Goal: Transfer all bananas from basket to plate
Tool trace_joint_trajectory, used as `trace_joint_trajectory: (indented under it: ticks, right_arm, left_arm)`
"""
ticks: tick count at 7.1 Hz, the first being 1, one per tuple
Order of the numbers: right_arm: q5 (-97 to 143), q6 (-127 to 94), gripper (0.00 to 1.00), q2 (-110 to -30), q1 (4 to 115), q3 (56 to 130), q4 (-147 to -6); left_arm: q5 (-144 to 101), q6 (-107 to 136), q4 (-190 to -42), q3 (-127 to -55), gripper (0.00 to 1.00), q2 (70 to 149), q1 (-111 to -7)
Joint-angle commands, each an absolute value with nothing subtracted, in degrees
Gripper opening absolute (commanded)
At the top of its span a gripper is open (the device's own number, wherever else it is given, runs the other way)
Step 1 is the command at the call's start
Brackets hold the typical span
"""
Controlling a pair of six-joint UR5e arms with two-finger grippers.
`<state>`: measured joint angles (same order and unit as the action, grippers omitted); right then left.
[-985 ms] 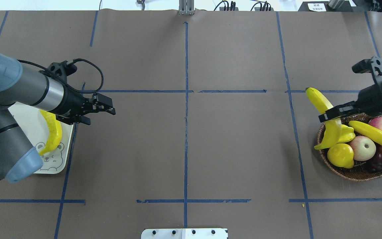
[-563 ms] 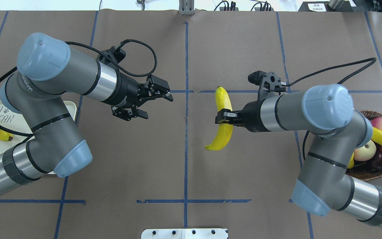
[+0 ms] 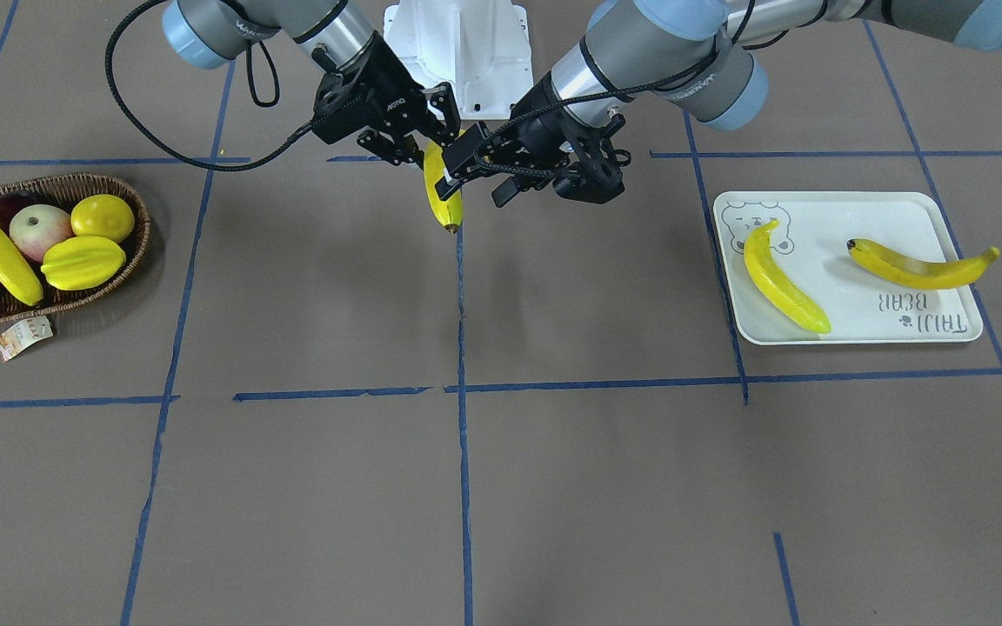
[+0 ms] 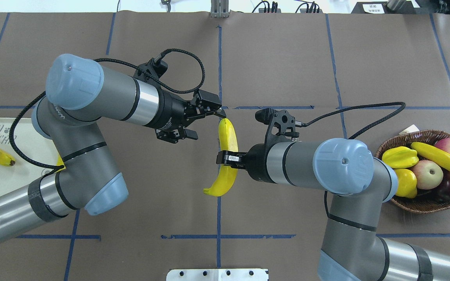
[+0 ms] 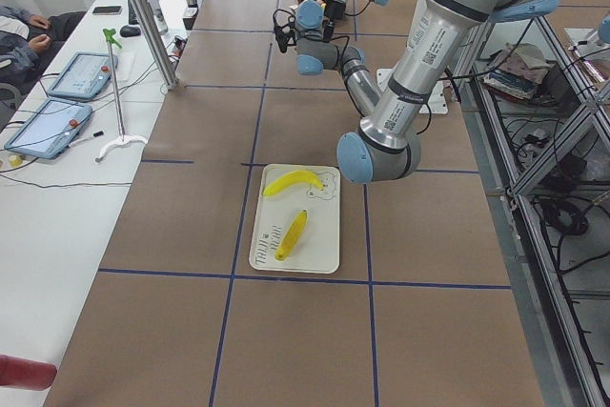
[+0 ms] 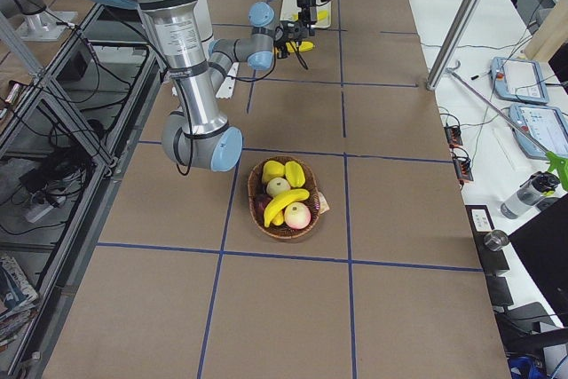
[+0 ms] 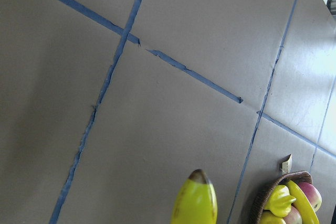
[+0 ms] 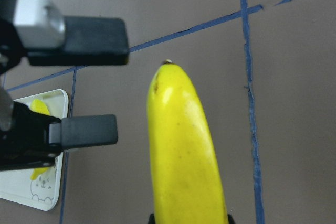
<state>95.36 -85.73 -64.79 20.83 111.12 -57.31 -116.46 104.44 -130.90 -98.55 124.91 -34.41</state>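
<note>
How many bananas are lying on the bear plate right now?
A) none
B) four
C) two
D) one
C: one banana lies by the bear drawing and another banana by the lettering on the plate; a third banana is held up in the right gripper.

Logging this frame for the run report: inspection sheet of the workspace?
Surface: brown table with blue tape grid.
Job's things: two plate bananas on plate; basket banana in basket; held banana midair.
Clutter: apples, lemon, starfruit in basket.
Grippers: right gripper shut on held banana; left gripper open beside its tip.
Cables: left wrist cable and right wrist cable, black, looped.
Surroundings: tablets on side bench, person beside them.
</note>
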Motion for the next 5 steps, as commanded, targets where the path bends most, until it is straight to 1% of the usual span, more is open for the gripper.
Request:
trace_joint_trajectory:
  ticks: [1,3,4,5]
  right_arm:
    - [95.19,-85.78,0.12,-64.6,20.3,111.18,-57.3]
    - [95.19,-85.69,0.13,-64.51,20.3,111.27,-57.3]
    - [95.19,-85.69,0.13,-64.51,20.3,111.27,-57.3]
    - [95.19,-85.69,0.13,-64.51,20.3,111.18,-57.3]
  left_arm:
    - [-116.19,103.98,-131.31,-97.56,1.0,125.16,-33.23]
    - [-115.06,103.97,-131.48,-96.5,0.99,125.33,-31.83]
    - [-113.83,104.06,-131.4,-96.5,0.89,125.42,-31.29]
    - [-113.73,104.06,-131.4,-96.5,0.7,125.59,-31.29]
